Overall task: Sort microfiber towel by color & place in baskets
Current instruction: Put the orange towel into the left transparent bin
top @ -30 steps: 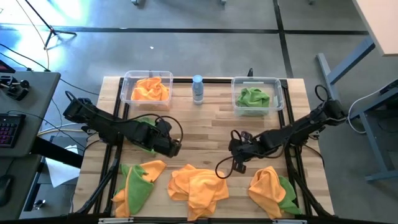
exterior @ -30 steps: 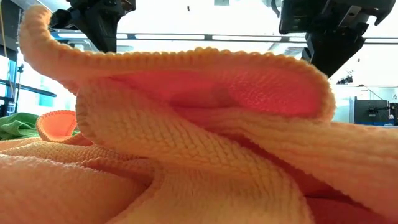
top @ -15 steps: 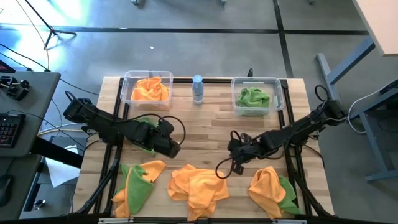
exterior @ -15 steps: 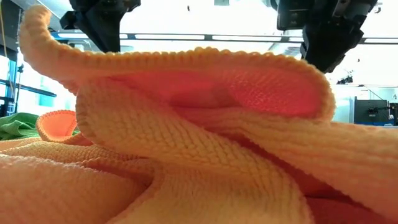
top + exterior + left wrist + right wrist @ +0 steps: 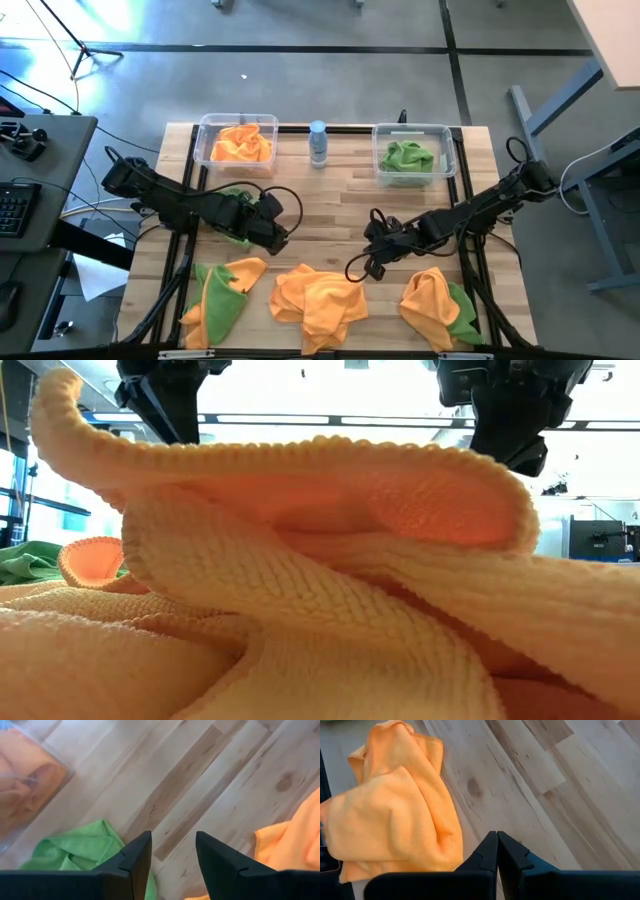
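My left gripper (image 5: 285, 232) hangs parted and empty beside the crumpled green microfiber cloth (image 5: 232, 197) near the tabletop's left edge; I judge grasping it comes next. Right gripper (image 5: 368, 262) closed, empty.

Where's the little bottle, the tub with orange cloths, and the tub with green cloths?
Bottle (image 5: 318, 146): high view, on its body below the blue cap.
Tub with orange cloths (image 5: 205, 141): high view, on its left wall.
Tub with green cloths (image 5: 447, 148): high view, on its right wall.
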Controlling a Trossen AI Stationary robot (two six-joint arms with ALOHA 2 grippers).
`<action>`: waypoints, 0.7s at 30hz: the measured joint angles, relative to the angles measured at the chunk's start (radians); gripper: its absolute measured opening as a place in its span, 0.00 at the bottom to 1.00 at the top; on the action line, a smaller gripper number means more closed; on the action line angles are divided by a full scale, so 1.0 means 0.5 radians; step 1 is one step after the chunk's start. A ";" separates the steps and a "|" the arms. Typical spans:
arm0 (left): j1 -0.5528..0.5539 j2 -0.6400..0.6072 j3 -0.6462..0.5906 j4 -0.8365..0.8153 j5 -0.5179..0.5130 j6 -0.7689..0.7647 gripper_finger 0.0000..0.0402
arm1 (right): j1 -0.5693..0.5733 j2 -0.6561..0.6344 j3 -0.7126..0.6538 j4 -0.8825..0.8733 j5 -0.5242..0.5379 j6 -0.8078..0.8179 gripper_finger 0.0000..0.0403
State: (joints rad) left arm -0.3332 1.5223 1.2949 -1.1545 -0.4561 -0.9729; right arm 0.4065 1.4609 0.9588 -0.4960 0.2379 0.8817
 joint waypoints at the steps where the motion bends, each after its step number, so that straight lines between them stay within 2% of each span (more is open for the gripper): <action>1: 0.000 0.000 0.000 0.000 0.000 0.027 0.36 | 0.000 0.000 0.000 0.001 0.003 -0.011 0.00; 6: 0.000 0.000 0.000 0.000 -0.007 0.173 0.36 | -0.014 0.000 0.002 0.030 0.036 0.085 0.00; 13: -0.002 0.000 -0.046 0.049 -0.043 0.385 0.36 | 0.077 0.000 0.120 -0.018 0.320 0.267 0.00; 16: -0.002 0.000 -0.115 0.145 -0.008 0.475 0.36 | 0.112 0.000 0.217 -0.161 0.356 0.351 0.00; 21: -0.002 0.000 -0.238 0.259 0.083 0.541 0.36 | 0.189 0.000 0.403 -0.596 0.358 0.603 0.00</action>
State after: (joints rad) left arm -0.3344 1.5223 1.1759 -1.0250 -0.4146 -0.7025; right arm 0.5012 1.4609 1.1605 -0.7942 0.4171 1.1834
